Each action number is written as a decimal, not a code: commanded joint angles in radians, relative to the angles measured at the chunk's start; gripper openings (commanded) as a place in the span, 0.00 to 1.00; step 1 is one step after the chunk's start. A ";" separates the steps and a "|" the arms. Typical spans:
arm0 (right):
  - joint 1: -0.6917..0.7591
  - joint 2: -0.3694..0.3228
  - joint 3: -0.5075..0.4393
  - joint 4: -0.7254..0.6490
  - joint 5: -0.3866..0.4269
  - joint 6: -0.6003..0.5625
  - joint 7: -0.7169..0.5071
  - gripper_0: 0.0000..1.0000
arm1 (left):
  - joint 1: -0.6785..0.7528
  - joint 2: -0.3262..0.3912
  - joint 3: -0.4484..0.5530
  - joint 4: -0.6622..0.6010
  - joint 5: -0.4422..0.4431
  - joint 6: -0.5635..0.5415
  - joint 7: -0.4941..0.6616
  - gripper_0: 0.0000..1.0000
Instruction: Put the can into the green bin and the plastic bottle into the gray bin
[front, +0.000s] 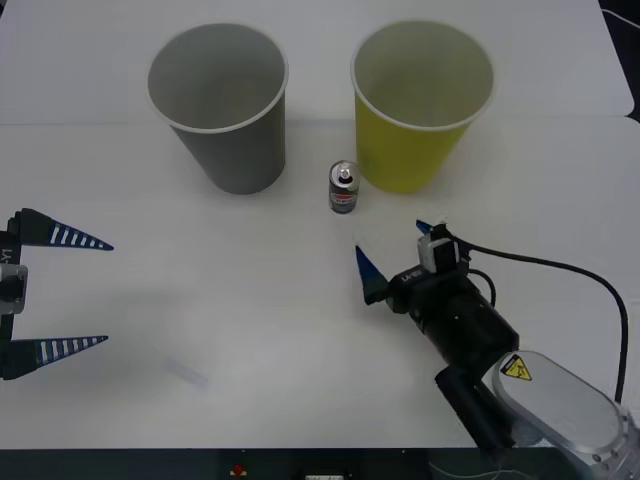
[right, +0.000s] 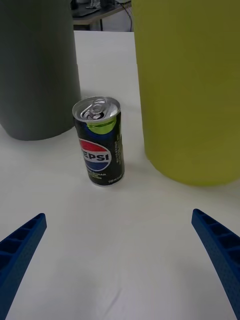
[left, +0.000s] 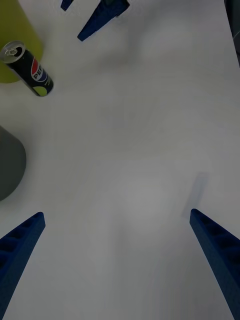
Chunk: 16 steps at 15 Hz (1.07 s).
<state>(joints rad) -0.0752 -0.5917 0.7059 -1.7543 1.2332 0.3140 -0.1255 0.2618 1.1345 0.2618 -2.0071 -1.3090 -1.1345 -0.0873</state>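
Note:
The can (front: 344, 187) is small and dark with a silver top, and stands upright on the white table between the two cups. In the right wrist view the can (right: 98, 142) shows a Pepsi label. The gray bin (front: 220, 105) stands at the back left and the green bin (front: 420, 105) at the back right, both upright. My right gripper (front: 392, 242) is open, low over the table just short of the can. My left gripper (front: 100, 293) is open at the left edge and holds nothing. A faint clear elongated shape (front: 187, 372) lies near it; I cannot tell if it is the plastic bottle.
The white table (front: 260, 300) spreads bare between the two grippers. A black cable (front: 560, 265) loops from the right wrist across the table's right side. The table's front edge runs along the bottom of the front view.

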 joint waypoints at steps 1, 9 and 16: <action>-0.040 0.069 0.003 0.075 0.026 0.016 -0.005 1.00 | 0.000 0.000 0.000 0.000 0.000 0.000 0.000 1.00; -0.144 0.225 0.012 0.240 0.055 0.083 -0.014 1.00 | 0.000 0.000 0.000 0.000 0.000 0.000 0.000 1.00; -0.270 0.331 0.012 0.411 0.063 0.109 -0.017 1.00 | 0.000 0.000 0.000 0.000 0.000 0.000 0.000 1.00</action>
<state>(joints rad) -0.3306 -0.2691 0.7179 -1.3607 1.2951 0.4222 -0.1407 0.2618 1.1345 0.2618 -2.0071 -1.3090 -1.1345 -0.0873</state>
